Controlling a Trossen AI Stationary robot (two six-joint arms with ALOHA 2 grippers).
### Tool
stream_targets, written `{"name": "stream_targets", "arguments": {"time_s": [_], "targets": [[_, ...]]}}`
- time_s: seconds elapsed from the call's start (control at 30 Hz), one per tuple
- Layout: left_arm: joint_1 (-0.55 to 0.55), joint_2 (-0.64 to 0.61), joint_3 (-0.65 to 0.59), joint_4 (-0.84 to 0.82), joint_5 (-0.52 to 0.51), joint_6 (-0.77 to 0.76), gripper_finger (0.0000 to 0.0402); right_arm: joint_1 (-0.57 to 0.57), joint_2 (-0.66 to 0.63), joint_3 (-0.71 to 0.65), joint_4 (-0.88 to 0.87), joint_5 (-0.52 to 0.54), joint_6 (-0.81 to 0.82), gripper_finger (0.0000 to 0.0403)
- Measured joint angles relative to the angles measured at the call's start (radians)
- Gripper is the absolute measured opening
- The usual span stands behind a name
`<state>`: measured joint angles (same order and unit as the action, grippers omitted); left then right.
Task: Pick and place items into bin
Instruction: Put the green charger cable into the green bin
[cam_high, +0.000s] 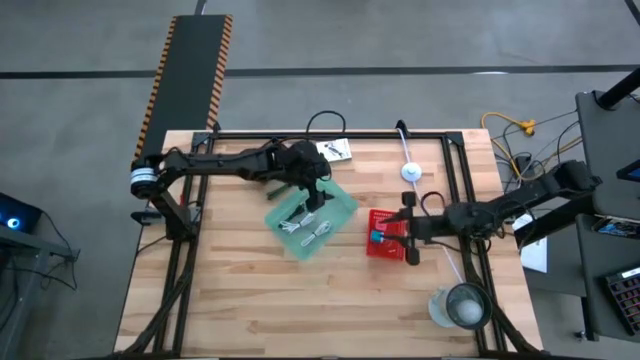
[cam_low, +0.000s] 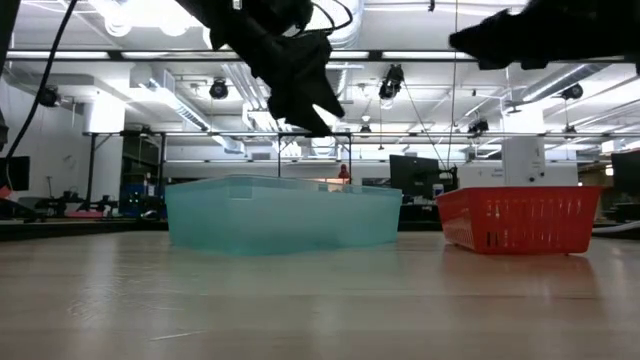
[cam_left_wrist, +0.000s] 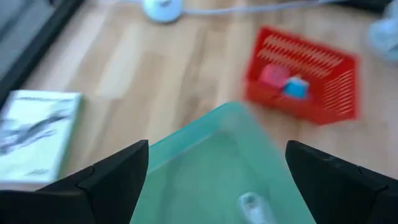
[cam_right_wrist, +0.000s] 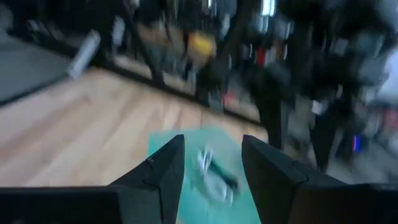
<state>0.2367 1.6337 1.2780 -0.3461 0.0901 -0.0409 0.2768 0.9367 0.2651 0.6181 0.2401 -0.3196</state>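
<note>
As seen from the high view, the left end effector (cam_high: 312, 200) is held over the green bin (cam_high: 345, 208), where white items (cam_high: 305, 228) lie; the right end effector (cam_high: 405, 228) is held over the red basket (cam_high: 385, 245). From the low view, the bin stands on the worktop (cam_low: 300, 300) at nine o'clock of the basket. By the left wrist view, the left fingers (cam_left_wrist: 106, 180) are spread wide and hold nothing. By the right wrist view, the right fingers (cam_right_wrist: 155, 174) are parted, nothing between them. The items are judged light and limp, best pinched mid-coil.
</note>
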Motion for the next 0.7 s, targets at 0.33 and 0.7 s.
{"name": "stream_targets", "arguments": {"time_s": [0.33, 0.7], "targets": [[0.096, 0.014, 0.083, -0.164, -0.035, 0.135, 0.0359, -0.008, 0.038, -0.223, 0.510, 0.078, -0.250, 0.0132], [0.288, 0.087, 0.200, -0.279, 0.031, 0.205, 0.0358, -0.079, 0.032, -0.222, 0.515, 0.135, -0.385, 0.0127]]}}
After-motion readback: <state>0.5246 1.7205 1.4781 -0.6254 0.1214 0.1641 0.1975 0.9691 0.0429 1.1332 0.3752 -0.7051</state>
